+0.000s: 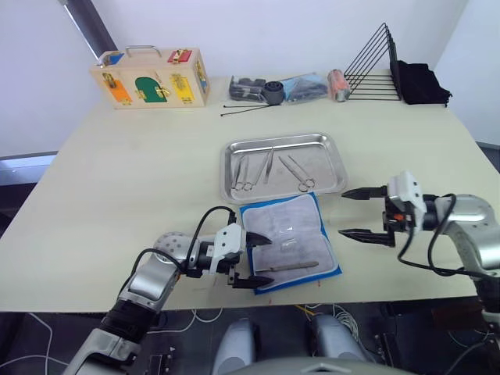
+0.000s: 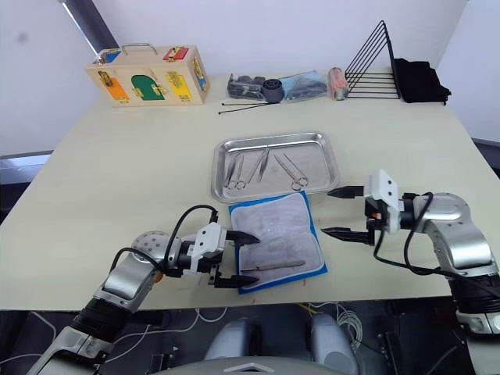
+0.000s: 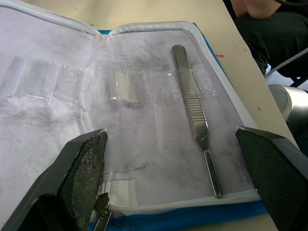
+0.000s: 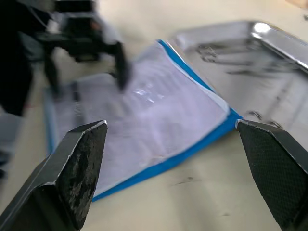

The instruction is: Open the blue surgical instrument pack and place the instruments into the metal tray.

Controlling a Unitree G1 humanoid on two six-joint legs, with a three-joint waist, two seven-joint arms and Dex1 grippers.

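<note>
Two pincers wide, left pincer (image 1: 251,260) over open blue surgical instrument pack (image 1: 289,241), right pincer (image 1: 355,213) beside it.

pack (image 3: 144,120): left wrist view cuts off part of it
small item by left finger (image 3: 103,219): cut by frame edge, can't identify
tray (image 4: 284,41): blurred in right wrist view, instruments (image 4: 231,60) just smears
left gripper (image 4: 84,45): blurred there
bag contents (image 1: 250,88): too small to tell

The metal tray (image 1: 337,155) is placed just behind the open pack (image 1: 305,223). Instruments (image 1: 269,168) are laid in it, and one instrument (image 1: 287,267) is left on the pack.
</note>
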